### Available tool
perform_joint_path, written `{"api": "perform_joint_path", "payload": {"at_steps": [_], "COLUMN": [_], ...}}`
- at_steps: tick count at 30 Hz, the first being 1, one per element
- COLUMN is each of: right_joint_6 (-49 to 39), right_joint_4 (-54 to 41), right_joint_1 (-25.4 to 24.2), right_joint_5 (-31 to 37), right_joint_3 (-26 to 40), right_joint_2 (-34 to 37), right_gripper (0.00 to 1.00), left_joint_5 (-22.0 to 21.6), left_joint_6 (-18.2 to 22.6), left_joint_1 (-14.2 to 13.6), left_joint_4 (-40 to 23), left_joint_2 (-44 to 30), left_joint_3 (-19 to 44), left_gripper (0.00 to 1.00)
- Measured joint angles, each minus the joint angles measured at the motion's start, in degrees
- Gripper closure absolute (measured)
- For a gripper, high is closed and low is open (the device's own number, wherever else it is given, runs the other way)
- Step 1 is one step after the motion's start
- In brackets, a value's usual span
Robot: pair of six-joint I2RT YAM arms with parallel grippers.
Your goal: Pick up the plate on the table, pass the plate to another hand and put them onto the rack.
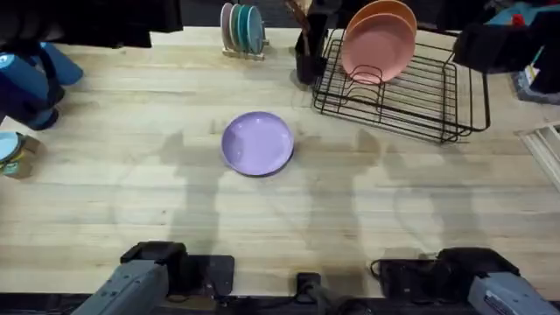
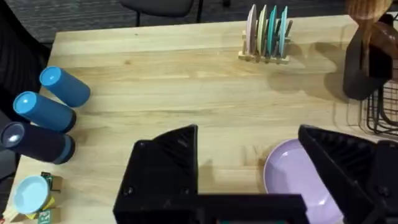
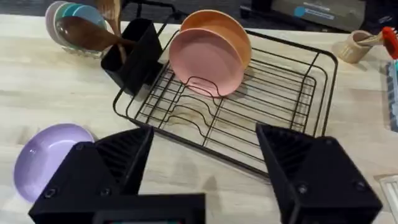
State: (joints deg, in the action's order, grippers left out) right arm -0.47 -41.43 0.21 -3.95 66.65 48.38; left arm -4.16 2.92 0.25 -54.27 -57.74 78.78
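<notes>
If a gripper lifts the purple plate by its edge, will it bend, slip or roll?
The plate looks like smooth plastic, so probably stiff, light and somewhat slippery. It lies flat on the table, so a push should slide it, not roll it. Its shallow raised rim likely offers a grip.

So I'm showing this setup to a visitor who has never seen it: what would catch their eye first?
Probably the round lavender plastic plate, lying flat and alone mid-table on the light wooden butcher-block tabletop. Next, the black wire dish rack at the far right, with a pink plate and an orange plate standing in its slots. Both grippers, left and right, are open and hold nothing.
</notes>
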Motion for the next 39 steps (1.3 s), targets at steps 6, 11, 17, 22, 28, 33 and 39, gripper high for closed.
{"api": "perform_joint_path", "payload": {"at_steps": [6,11,17,22,28,33,39], "right_joint_6": [0.0,0.0,0.0,0.0,0.0,0.0,0.0], "right_joint_4": [-1.03,-1.03,-1.03,-1.03,-1.03,-1.03,-1.03], "right_joint_1": [0.0,-0.01,-0.02,0.0,0.0,-0.01,-0.02], "right_joint_5": [0.0,0.0,0.0,0.0,0.0,0.0,0.0], "right_joint_3": [0.0,0.0,0.0,0.0,0.0,0.0,0.0], "right_joint_2": [0.0,0.0,0.0,0.0,0.0,0.0,0.0], "right_gripper": [0.004,0.004,0.004,0.003,0.004,0.003,0.003], "left_joint_5": [-0.15,0.06,3.1,4.61,4.83,6.86,9.11], "left_joint_6": [0.15,0.15,0.15,0.15,0.15,0.15,0.13], "left_joint_1": [0.0,0.0,0.0,0.0,0.0,0.0,0.0], "left_joint_4": [-10.7,-12.54,-12.58,-12.56,-11.73,-7.67,-5.65], "left_joint_2": [-2.06,-7.66,-11.99,-17.62,-23.62,-29.33,-34.62], "left_joint_3": [0.02,0.02,0.02,0.02,-0.95,-4.32,-4.94], "left_gripper": [0.007,0.007,0.007,0.007,0.007,0.007,0.009]}}
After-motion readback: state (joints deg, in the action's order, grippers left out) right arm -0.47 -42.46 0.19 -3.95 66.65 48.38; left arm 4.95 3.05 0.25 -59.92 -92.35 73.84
